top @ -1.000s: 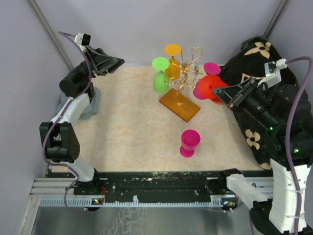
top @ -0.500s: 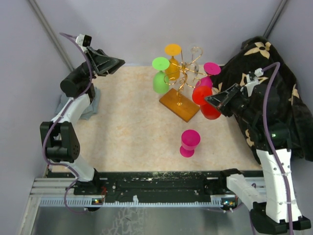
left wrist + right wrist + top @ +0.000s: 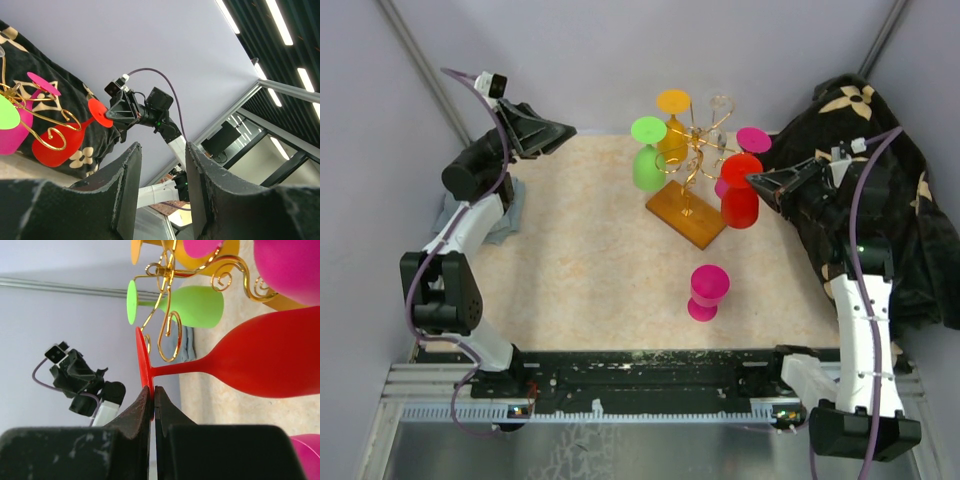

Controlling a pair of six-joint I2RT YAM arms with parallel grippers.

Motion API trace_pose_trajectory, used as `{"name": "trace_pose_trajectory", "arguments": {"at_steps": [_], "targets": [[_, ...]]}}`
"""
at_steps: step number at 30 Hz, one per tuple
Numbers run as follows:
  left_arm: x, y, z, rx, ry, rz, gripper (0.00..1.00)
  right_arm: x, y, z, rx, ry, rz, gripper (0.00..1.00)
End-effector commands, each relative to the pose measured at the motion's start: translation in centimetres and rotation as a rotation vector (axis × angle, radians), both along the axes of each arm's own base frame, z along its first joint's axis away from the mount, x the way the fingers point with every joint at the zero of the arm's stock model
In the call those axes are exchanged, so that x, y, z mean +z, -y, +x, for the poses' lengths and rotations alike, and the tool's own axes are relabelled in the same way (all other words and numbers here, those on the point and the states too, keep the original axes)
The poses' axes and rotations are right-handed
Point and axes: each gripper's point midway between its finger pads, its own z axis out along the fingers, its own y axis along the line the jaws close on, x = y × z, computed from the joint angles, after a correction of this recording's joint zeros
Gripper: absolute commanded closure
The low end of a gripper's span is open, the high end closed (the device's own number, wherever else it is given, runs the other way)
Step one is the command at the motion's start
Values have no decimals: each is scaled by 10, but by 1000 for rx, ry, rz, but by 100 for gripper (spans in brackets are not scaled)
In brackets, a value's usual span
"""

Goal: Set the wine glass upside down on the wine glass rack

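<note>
Wine glass (image 3: 740,206), red: inverted, foot up, stem approx vertical, just R of wine glass rack (image 3: 688,210). My R jaws clenched on foot rim; rack's scroll arms to their left. L jaws released, empty, well apart.

Holds the left black two-finger gripper (image 3: 558,130) raised at the far left, pointing right, jaws partway apart, gripping nothing. Stretches the white-and-black right arm (image 3: 860,310) up and inward, with the right black gripper (image 3: 752,180) level and pinched onto the red wine glass (image 3: 741,205) at its foot rim.
</note>
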Motion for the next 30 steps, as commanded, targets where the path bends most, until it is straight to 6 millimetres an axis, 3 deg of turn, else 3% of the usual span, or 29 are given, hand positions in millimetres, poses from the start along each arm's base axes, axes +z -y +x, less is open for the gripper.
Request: {"name": "trace_pose_trajectory", "arguments": {"at_steps": [1, 30], "targets": [[9, -2, -34, 16, 220, 9, 54, 38, -8, 3, 61, 135, 74, 100], [9, -1, -29, 23, 217, 13, 54, 25, -1, 49, 56, 111, 100, 100]]}}
